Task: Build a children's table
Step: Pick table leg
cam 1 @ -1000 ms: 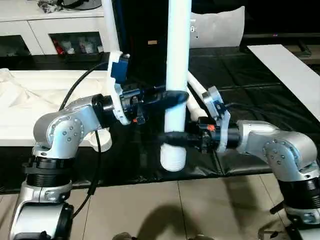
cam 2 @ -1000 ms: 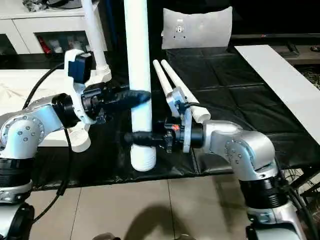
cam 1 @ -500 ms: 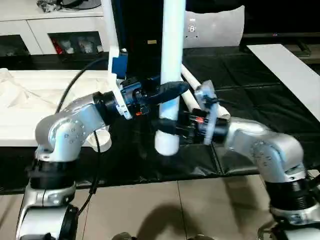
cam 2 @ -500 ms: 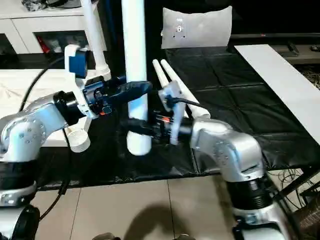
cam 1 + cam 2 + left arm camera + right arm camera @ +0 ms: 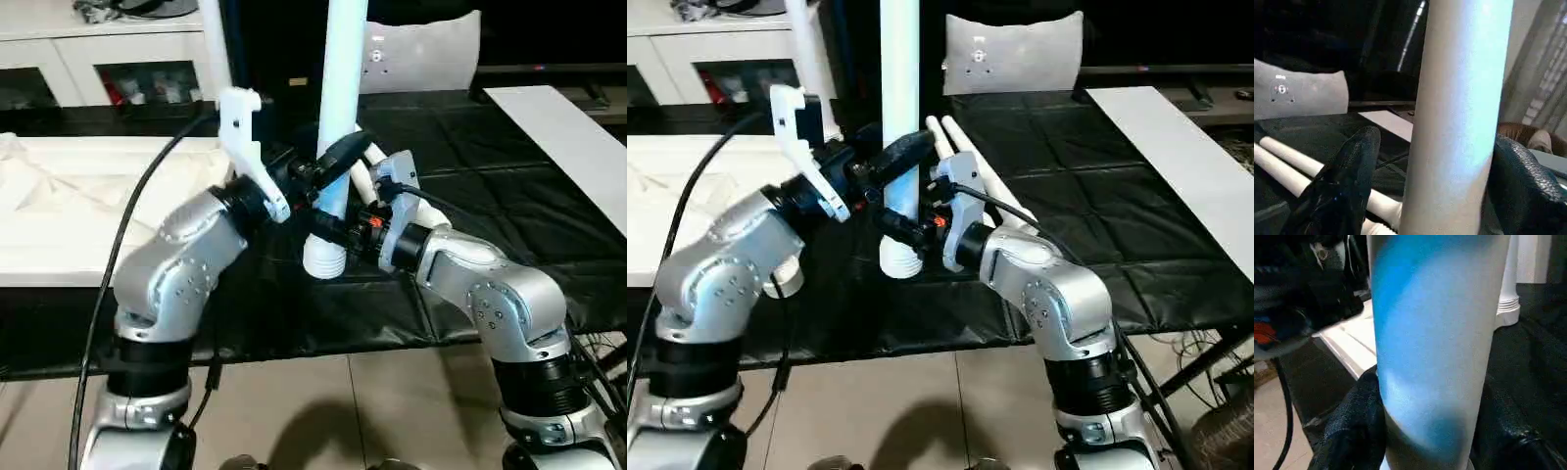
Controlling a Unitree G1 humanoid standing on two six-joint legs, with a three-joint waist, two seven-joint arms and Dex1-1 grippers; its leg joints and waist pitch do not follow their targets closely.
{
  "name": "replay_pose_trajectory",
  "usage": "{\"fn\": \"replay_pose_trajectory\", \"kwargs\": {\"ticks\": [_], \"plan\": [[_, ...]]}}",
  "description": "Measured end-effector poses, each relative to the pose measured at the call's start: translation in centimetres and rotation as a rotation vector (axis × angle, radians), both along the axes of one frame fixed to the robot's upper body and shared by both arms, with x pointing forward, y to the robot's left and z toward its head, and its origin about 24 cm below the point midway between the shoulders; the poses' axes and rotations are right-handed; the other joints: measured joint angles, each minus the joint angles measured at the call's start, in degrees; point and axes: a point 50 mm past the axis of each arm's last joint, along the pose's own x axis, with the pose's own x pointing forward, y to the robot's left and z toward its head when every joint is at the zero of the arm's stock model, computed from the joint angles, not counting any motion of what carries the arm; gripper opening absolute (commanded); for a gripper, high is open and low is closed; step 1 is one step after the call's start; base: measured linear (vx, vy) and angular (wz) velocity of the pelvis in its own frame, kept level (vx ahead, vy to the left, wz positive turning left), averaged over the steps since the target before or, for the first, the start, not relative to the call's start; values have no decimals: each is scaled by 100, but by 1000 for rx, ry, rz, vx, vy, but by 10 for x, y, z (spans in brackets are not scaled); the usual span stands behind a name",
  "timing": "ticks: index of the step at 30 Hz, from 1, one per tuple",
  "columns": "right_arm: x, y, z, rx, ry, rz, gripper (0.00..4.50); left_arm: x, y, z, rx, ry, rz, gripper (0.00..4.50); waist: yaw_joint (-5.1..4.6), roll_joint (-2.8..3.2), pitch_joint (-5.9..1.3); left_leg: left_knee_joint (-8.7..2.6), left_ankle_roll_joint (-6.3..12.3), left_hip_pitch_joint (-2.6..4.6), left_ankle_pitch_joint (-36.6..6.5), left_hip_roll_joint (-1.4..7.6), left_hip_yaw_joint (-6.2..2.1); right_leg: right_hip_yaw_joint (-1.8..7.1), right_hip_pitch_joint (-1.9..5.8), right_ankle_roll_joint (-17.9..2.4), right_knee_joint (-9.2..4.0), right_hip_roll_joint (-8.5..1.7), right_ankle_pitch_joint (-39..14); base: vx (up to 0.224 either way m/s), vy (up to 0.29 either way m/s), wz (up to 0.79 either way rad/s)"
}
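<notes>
A white tapered table leg (image 5: 345, 59) stands upright over the black mat, its ribbed lower end (image 5: 324, 260) hanging free. My right gripper (image 5: 328, 227) is shut on it just above that end. Higher up, my left gripper (image 5: 345, 157) straddles the leg and is open, with a gap beside one finger (image 5: 1347, 181). The white table top (image 5: 59, 206) lies at the left, with a corner socket (image 5: 784, 279) at its near corner. Another leg (image 5: 216, 49) stands upright at the top's right edge. Two more legs (image 5: 1283, 161) lie on the mat behind my grippers.
A black mat (image 5: 490, 196) covers the low platform; tiled floor (image 5: 323, 411) is in front. A grey-white cushion (image 5: 421, 49) leans at the back, a white cabinet with glass doors (image 5: 98, 59) stands back left, and a white board (image 5: 568, 137) lies at the right.
The held leg has been carried away from me and a little left, its lower end higher in the picture. My left gripper opened around it and its forearm turned; the right grip is unchanged.
</notes>
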Motion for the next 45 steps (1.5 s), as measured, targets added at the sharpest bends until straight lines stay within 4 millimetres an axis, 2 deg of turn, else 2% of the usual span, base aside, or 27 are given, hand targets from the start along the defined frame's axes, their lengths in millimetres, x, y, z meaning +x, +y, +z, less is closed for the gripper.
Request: {"fn": "replay_pose_trajectory", "kwargs": {"ticks": [19, 24, 25, 26, 27, 30, 32, 35, 40, 45], "plan": [[1, 2, -2, -23, -9, -19, 190, -2, -3, -3, -3, 41, 58, 285, 0, 0, 0, 0, 0, -5, 0, 0, -1, 0, -3, 3, -2, 0, -1, 0, 0, 0], [2, 2, -4, -32, -3, -18, 190, -3, -4, -4, 96, -6, 42, 288, -1, 1, 0, -2, 0, -5, 0, 0, -2, -1, -4, 4, -3, 0, -1, 0, 0, 0], [2, 2, -4, -31, -4, -17, 190, -3, -3, -5, 139, -30, 44, 284, 0, 1, 0, -3, 0, -6, 0, 0, -2, -2, -4, 4, -3, 0, -1, 0, 0, 0], [2, 2, -4, -28, -9, -17, 190, -3, -1, -7, 193, -52, 45, 252, -1, 1, 0, -4, 0, -5, 0, 0, -3, -1, -4, 4, -3, 1, -1, 0, 0, 0], [2, 2, -4, -30, -11, -18, 190, -4, -1, -7, 221, -69, 45, 241, -2, 1, 0, -4, 0, -5, 0, 0, -3, -1, -4, 4, -3, 1, -1, 0, 0, 0], [2, 2, -4, -30, -10, -18, 190, -6, -5, -7, 244, -98, 17, 250, -2, 1, 0, -3, 0, -6, 0, 0, -2, 0, -4, 4, -4, 0, -1, 0, 0, 0], [2, 2, -4, -30, -11, -13, 190, -5, -3, -6, 257, -107, 29, 214, -4, 1, 0, -4, 0, -5, 0, 0, -3, -1, -4, 4, -4, 1, -1, 0, 0, 0], [2, 1, -4, -29, -13, -13, 190, -5, -4, -6, 243, -103, 29, 207, -2, 1, 0, -3, 0, -6, 0, 0, -3, -1, -4, 3, -4, 1, 0, 0, 0, 0], [2, 2, -3, -27, -19, -12, 190, -4, -5, -5, 124, -49, 36, 209, -3, 1, 0, -3, 0, -6, 0, -1, -2, -1, -4, 2, -3, 0, 1, 0, 0, 0], [3, 0, -2, -40, -28, -23, 190, 1, -3, -7, 27, 33, 55, 191, -3, 1, 0, -2, 0, -6, 0, -1, -2, 0, -4, 2, -3, 1, 2, 0, 0, 0]]}}
